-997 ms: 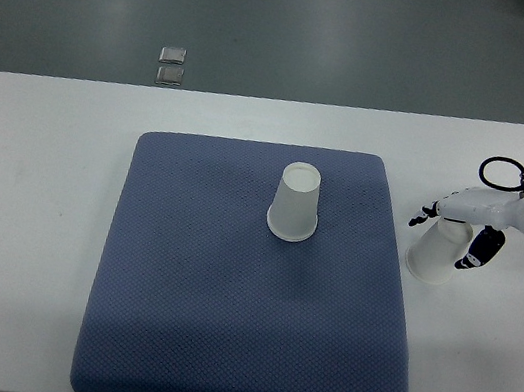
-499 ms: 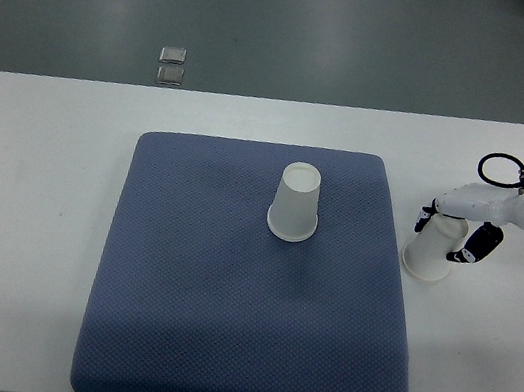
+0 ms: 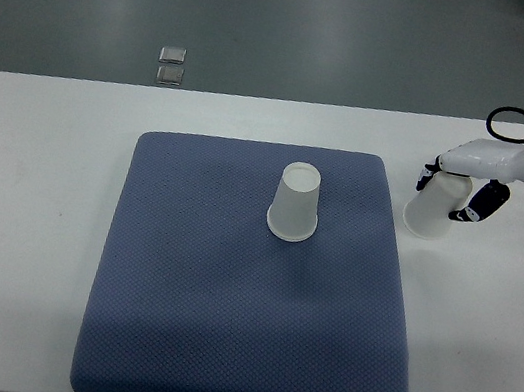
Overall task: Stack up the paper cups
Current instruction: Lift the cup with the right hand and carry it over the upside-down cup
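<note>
An inverted paper cup point(image 3: 295, 202) stands upright near the centre of the blue mat point(image 3: 223, 301), with nothing around it. Off the mat's right edge, the right hand point(image 3: 463, 181) grips a second paper cup point(image 3: 435, 206), tilted, fingers point(image 3: 479, 202) wrapped around its upper part. The mat lies on a white table point(image 3: 22, 235) over grey floor.

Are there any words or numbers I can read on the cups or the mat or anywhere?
None: no readable text anywhere.
Upside-down paper cup on the blue mat: plain white, no print.
Paper cup held in the right hand: plain white, no print showing.
Blue mat and white table: no labels.
Two small metal plates on the floor: too small to tell.
</note>
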